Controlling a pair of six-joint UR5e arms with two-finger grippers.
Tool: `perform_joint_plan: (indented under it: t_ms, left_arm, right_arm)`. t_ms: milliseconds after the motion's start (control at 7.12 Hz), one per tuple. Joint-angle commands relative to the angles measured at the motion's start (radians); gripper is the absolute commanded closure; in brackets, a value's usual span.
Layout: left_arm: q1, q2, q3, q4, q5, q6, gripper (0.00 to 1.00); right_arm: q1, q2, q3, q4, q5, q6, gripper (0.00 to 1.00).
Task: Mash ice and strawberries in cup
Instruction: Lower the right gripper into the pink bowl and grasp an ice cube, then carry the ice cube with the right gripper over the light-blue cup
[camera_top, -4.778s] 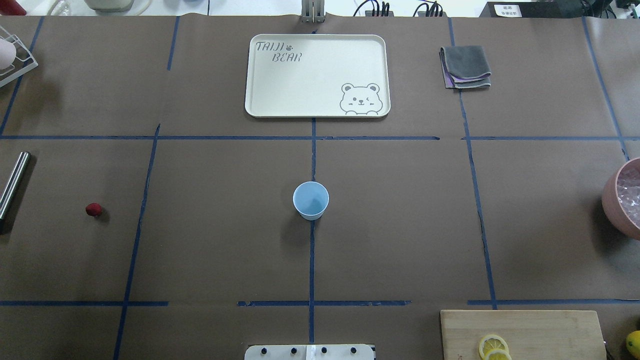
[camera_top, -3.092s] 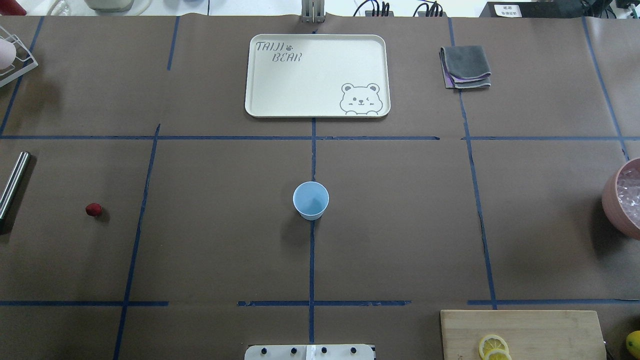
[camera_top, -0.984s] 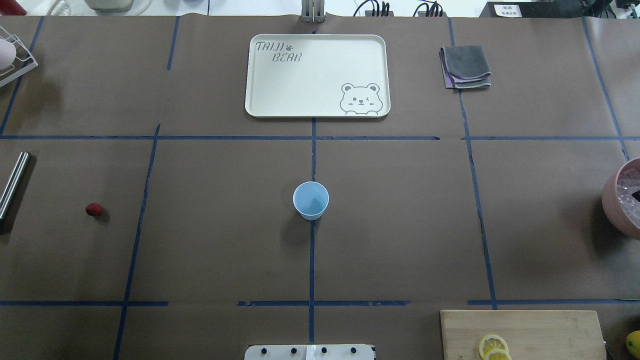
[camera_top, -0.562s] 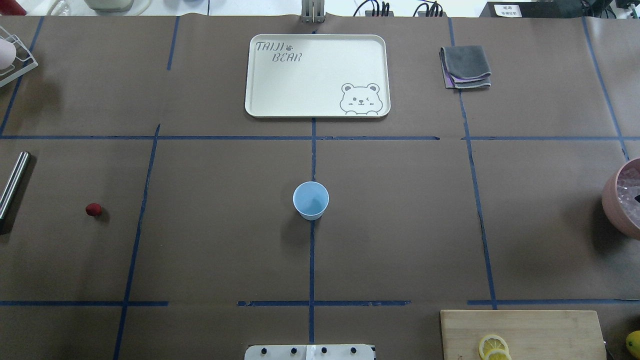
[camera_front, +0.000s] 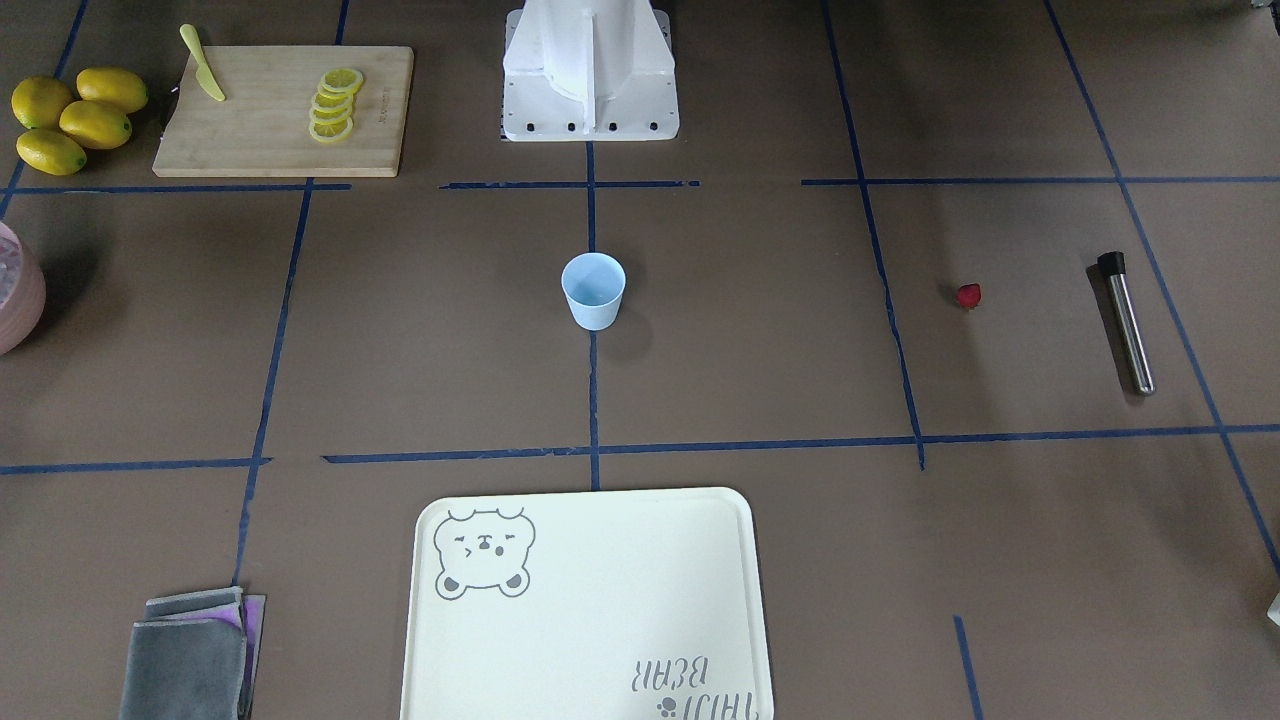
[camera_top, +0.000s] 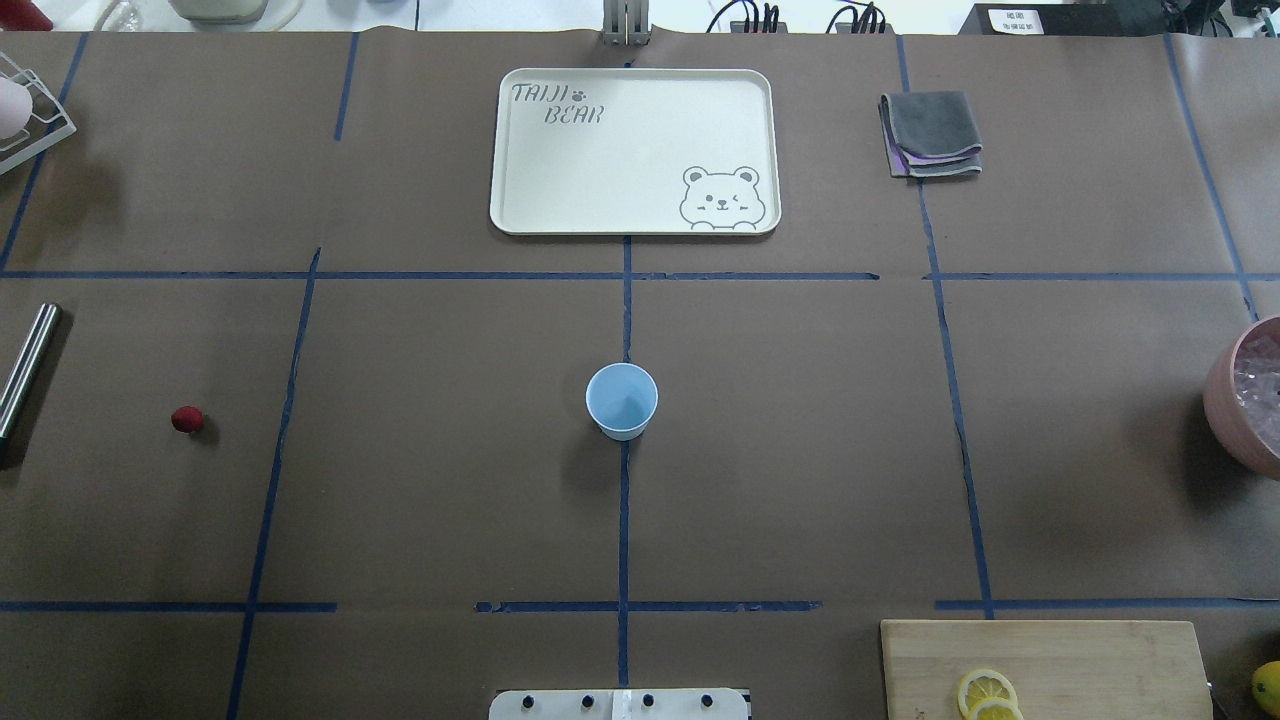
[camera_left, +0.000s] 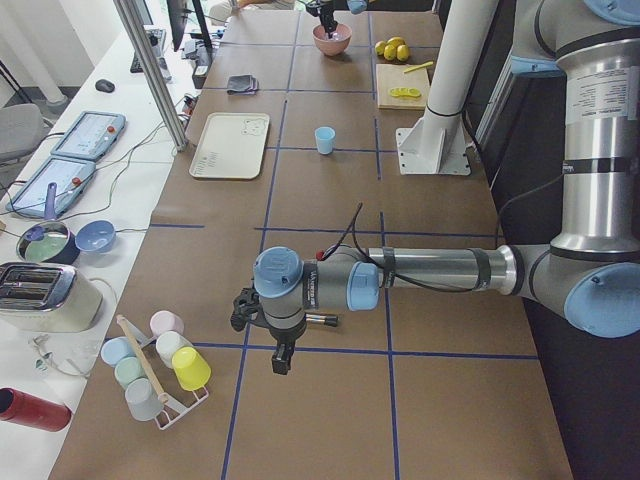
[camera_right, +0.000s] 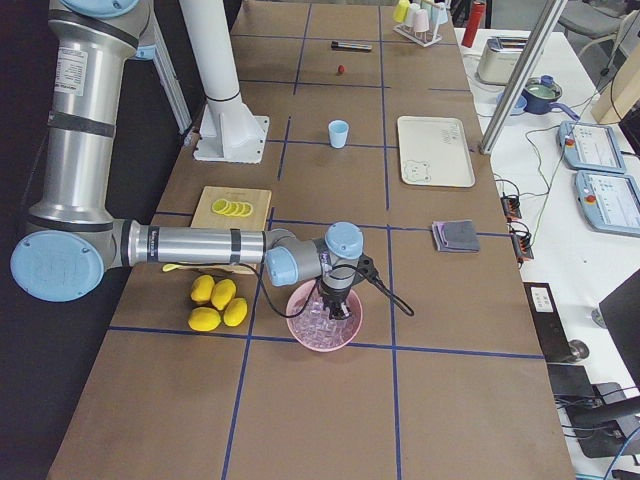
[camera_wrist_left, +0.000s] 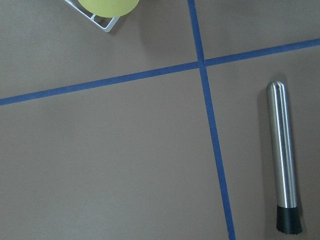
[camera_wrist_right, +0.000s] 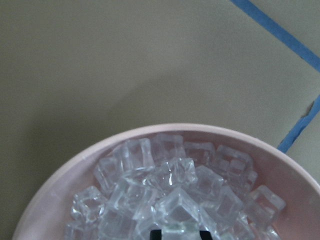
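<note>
The light-blue cup (camera_top: 621, 400) stands upright at the table's middle, also in the front view (camera_front: 593, 290). The red strawberry (camera_top: 186, 419) lies alone at the left. The ice (camera_wrist_right: 170, 192) fills the pink bowl (camera_top: 1225, 400) at the right edge. My right gripper (camera_wrist_right: 180, 233) is down in that bowl, its dark fingertips (camera_wrist_right: 157, 233) a cube's width apart with an ice cube between them. My left gripper (camera_left: 281, 358) hangs over the table's left end beside the steel muddler (camera_wrist_left: 282, 160); I cannot tell whether it is open.
A cream bear tray (camera_top: 634, 150) and a folded grey cloth (camera_top: 932, 135) lie at the back. A cutting board (camera_front: 285, 110) with lemon slices and a knife, and whole lemons (camera_front: 70, 115), sit by the bowl. A cup rack (camera_left: 160, 370) stands at the left end.
A dark finger of my right gripper showed over the bowl's ice at the overhead view's right edge a second ago, shrank, and is now out of that view. Cup and strawberry have not moved.
</note>
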Motion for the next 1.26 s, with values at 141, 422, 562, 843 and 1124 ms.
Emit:
perform_joint_plan:
  t_ms: [141,422,562,843,1124]
  left_arm:
    - [0.0,0.0,-0.002,0.002,0.0,0.0,0.0]
    - [0.0,0.0,-0.002,0.002,0.0,0.0,0.0]
    - [0.0,0.0,-0.007,0.002,0.0,0.0,0.0]
    - [0.0,0.0,-0.007,0.0,0.0,0.0,0.0]
    - [0.0,0.0,-0.01,-0.002,-0.002,0.0,0.0]
  right_arm:
    - [0.062,0.017,0.042,-0.009,0.005,-0.011,1.0]
    - [0.067,0.09,0.083,-0.102,0.016,0.046,1.0]
    - [0.065,0.16,0.158,-0.234,0.017,0.136,1.0]
    - [0.044,0.308,0.279,-0.431,0.027,0.345,1.0]
    - [-0.146,0.471,0.32,-0.429,0.001,0.759,1.0]
